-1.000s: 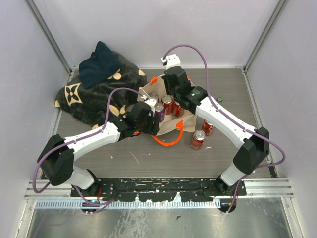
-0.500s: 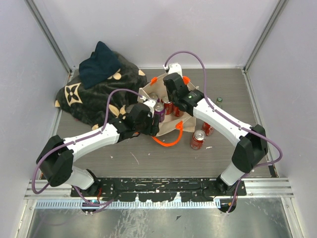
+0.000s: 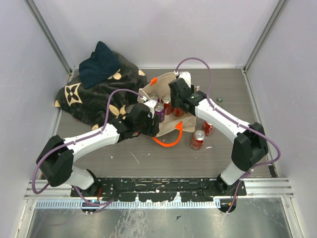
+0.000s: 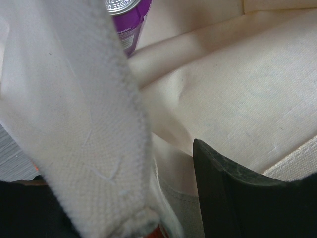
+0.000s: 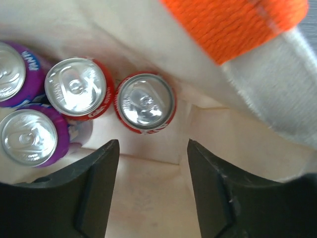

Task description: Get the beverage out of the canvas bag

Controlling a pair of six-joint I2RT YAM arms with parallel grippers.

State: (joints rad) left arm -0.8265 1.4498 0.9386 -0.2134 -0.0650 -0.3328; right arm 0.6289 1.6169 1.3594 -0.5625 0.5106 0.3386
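Note:
The beige canvas bag (image 3: 169,125) with orange handles (image 3: 168,140) stands open at mid-table. Inside it stand drink cans: two red ones (image 5: 145,101) (image 5: 79,89) and two purple ones (image 5: 29,136) (image 5: 10,72). My right gripper (image 3: 178,98) (image 5: 153,191) hangs open over the bag's mouth. The nearest red can lies just beyond its fingertips, and nothing is between them. My left gripper (image 3: 148,120) is open at the bag's near-left rim. The canvas wall (image 4: 89,124) runs between its fingers, beside the right finger (image 4: 237,198). Its left finger is mostly hidden.
Two red cans (image 3: 197,140) (image 3: 208,127) stand on the table right of the bag. A dark floral blanket (image 3: 94,96) with a navy cloth (image 3: 99,64) on it fills the back left. A small dark object (image 3: 219,99) lies at back right. An orange strap (image 5: 237,25) crosses above the right gripper.
My right gripper has gone from shut to open and shifted right and down over the bag's mouth. The left arm has stayed at the bag's rim.

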